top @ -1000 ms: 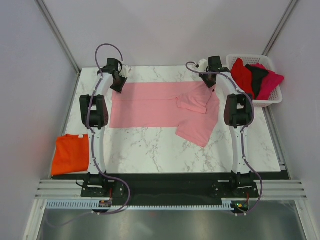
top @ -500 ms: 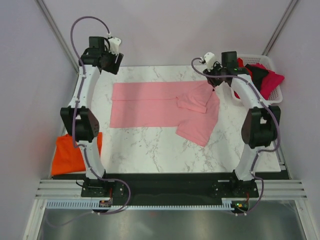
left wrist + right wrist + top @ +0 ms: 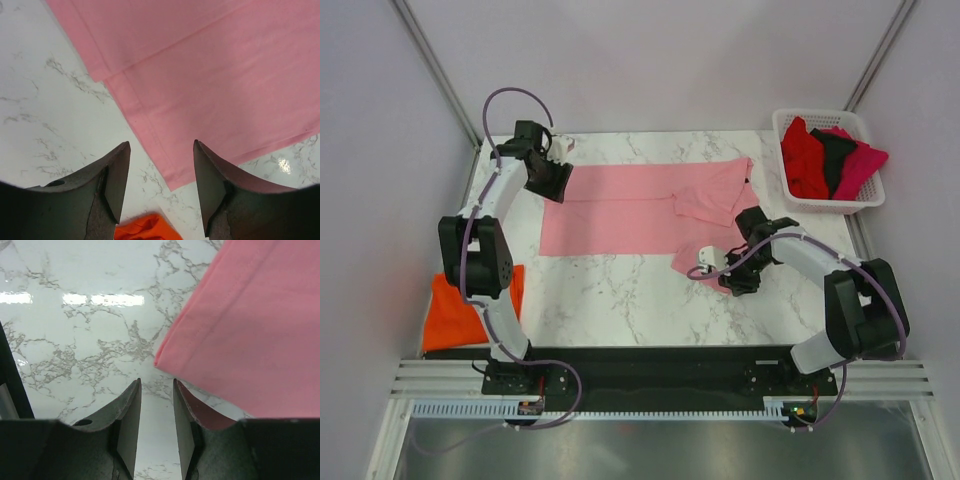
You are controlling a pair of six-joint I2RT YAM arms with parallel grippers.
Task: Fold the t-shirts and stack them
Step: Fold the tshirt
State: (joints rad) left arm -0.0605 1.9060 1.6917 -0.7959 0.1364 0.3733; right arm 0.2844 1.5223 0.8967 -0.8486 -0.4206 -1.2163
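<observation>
Overhead first. You have the pink t-shirt (image 3: 620,205) lying flat across the far half of the marble table (image 3: 620,295), its long side running left to right. Its right end is doubled over in loose layers, and one flap reaches toward the near edge. Your left gripper (image 3: 556,183) sits over the shirt's far-left corner. Your right gripper (image 3: 732,278) is at the near tip of that right-hand flap. The orange t-shirt (image 3: 455,310) lies at the near-left edge of the table, partly behind the left arm. A white basket (image 3: 790,118) at the far-right corner holds the red t-shirt (image 3: 803,160), the black t-shirt (image 3: 835,152) and the magenta t-shirt (image 3: 862,160), heaped side by side.

Left wrist next. The left gripper (image 3: 160,185) has its fingers (image 3: 114,185) spread wide, with nothing between them and nothing held. Through the gap you see a hemmed corner of the pink t-shirt (image 3: 215,85) on bare marble. A scrap of the orange t-shirt (image 3: 145,229) shows at the bottom edge.

Right wrist last. The right gripper (image 3: 156,425) has its fingers (image 3: 131,425) a narrow gap apart. Only marble shows between them, and no cloth is gripped. The pink t-shirt (image 3: 250,330) fills the upper right, with its stitched corner lying just ahead of the gap. The cloth's edge runs on past the right-hand finger; you cannot tell whether that finger touches it.
</observation>
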